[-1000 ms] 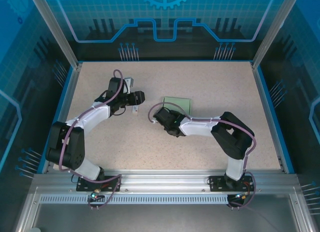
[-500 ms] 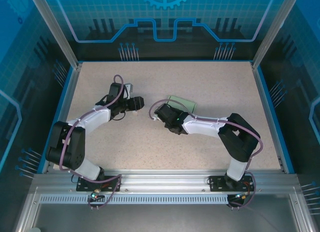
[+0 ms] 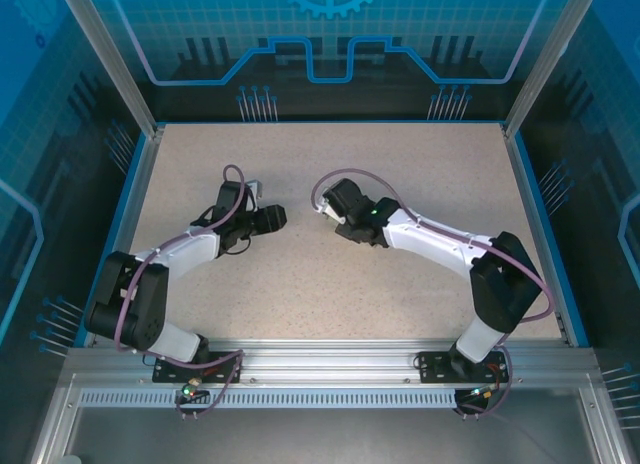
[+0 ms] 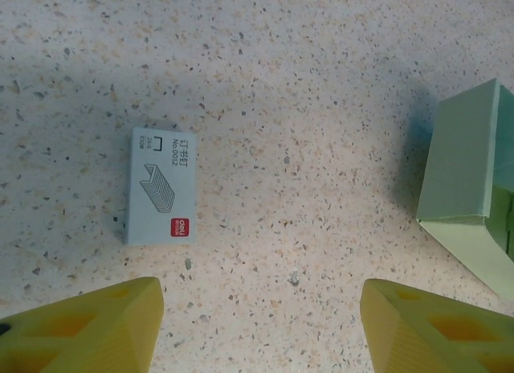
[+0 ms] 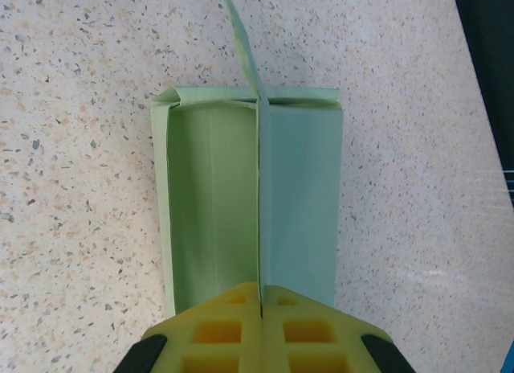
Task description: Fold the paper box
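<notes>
Found box (image 5: 210, 212) on table (image 5: 72, 108), partly formed, side walls up, end flap standing, top unclosed; found right gripper (image 5: 261, 297) clenched on its centre panel; found left gripper (image 4: 259, 317) spread, empty, near staple pack (image 4: 161, 186); judged closing flaps outstanding.

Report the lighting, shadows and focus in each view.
Top external: even, diffuse light, blue-tinted walls, only faint shadows on the table, no glare. Left wrist: sharp print on the staple box, and a soft shadow left of the paper box. Right wrist: paper box crisp, evenly lit.
</notes>
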Controlling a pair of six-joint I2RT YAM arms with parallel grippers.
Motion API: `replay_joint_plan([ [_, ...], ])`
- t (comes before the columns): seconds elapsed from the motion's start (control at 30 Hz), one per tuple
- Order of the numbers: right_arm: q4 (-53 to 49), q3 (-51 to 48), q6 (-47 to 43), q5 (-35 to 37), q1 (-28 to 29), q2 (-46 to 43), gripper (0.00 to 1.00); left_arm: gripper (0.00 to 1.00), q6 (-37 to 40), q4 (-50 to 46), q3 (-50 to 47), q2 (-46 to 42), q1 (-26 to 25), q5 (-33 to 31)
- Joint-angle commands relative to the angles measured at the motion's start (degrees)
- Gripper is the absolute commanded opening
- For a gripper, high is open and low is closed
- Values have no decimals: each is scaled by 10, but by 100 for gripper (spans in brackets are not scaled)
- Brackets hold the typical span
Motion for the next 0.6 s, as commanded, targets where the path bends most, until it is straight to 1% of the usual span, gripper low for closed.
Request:
replay_joint_plan([
  [0.0, -57, 29, 22, -32, -12, -8, 0, 69, -4, 6, 12, 22, -1, -51],
  [0.13, -62, 36, 27, -38, -20, -3, 0, 71, 20, -36, 73, 81, -1, -82],
  [0.3, -61, 39, 30, -48, -23, -5, 1, 73, 45, -78, 148, 166, -2, -85],
  [0.47, -63, 42, 30, -50, -29, -7, 0, 73, 61, -120, 191, 211, -10, -96],
  [0.57, -63, 43, 30, -57, -33, -12, 0, 70, 61, -133, 198, 224, -19, -114],
])
